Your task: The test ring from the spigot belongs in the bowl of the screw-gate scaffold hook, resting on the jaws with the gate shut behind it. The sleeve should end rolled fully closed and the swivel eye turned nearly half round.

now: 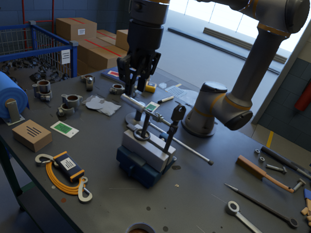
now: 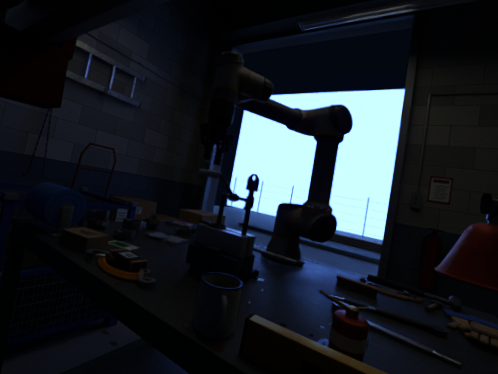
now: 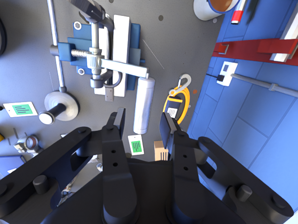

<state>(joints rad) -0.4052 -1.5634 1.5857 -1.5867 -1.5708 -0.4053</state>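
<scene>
The dark test ring [image 1: 141, 135] lies on the grey vise jaws around the hook's shank, inside the bowl of the scaffold hook [image 1: 150, 118]. The hook stands clamped in the blue vise [image 1: 144, 158], its swivel eye [image 1: 178, 112] raised on the right and its long pale gate handle [image 3: 144, 108] reaching out level. My gripper [image 1: 137, 93] [image 3: 142, 122] is half open and empty, hovering just above the free end of that pale handle [image 1: 130, 100]. The bare spigot post [image 3: 54, 111] stands on its round base beside the vise.
A mug [image 3: 212, 7] stands at the bench's near edge. An orange lanyard with snap hooks [image 1: 65, 175], a cardboard box [image 1: 32, 134], green tags [image 1: 64, 128], pipe clamps [image 1: 70, 100], a long rod [image 1: 183, 145] and hand tools [image 1: 263, 173] lie around the vise.
</scene>
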